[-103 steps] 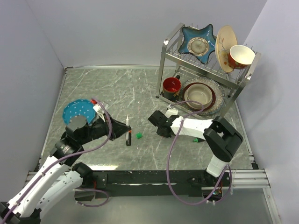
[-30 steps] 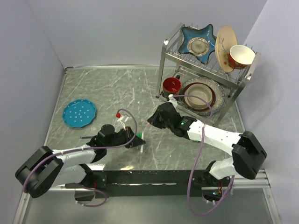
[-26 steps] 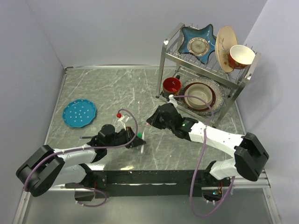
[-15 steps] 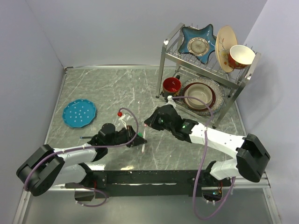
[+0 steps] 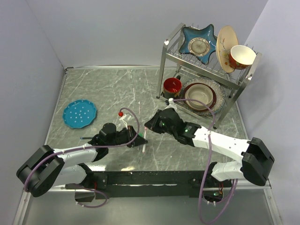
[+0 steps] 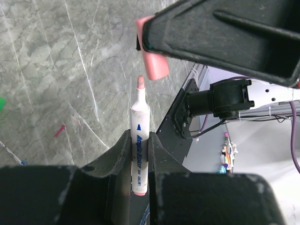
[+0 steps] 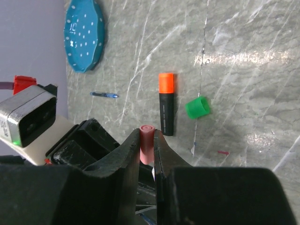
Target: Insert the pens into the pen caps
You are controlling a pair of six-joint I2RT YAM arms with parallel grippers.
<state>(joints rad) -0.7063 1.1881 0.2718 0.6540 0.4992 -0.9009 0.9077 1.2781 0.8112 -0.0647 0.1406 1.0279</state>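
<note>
My left gripper (image 6: 139,137) is shut on the thin white pen (image 6: 139,150), whose pink tip points up at the reddish-pink cap (image 6: 155,70) just beyond it, a small gap apart. My right gripper (image 7: 146,135) is shut on that cap (image 7: 146,140), right above the left gripper. In the top view the two grippers (image 5: 137,140) (image 5: 149,125) meet mid-table with the white pen (image 5: 144,144) between them. The black marker with an orange end (image 7: 166,105) and the green cap (image 7: 197,107) lie on the table beneath. The thin blue pen (image 7: 104,94) lies further left.
A blue dotted plate (image 5: 79,113) lies at the left. A metal dish rack (image 5: 206,70) with plates and bowls stands at the back right, a red mug (image 5: 172,86) at its foot. The blue pen (image 5: 86,138) lies beside my left arm.
My right gripper has come forward and left with the cap, close to the pen's tip. My left gripper has turned the white pen a little; it was lifted from the table earlier.
</note>
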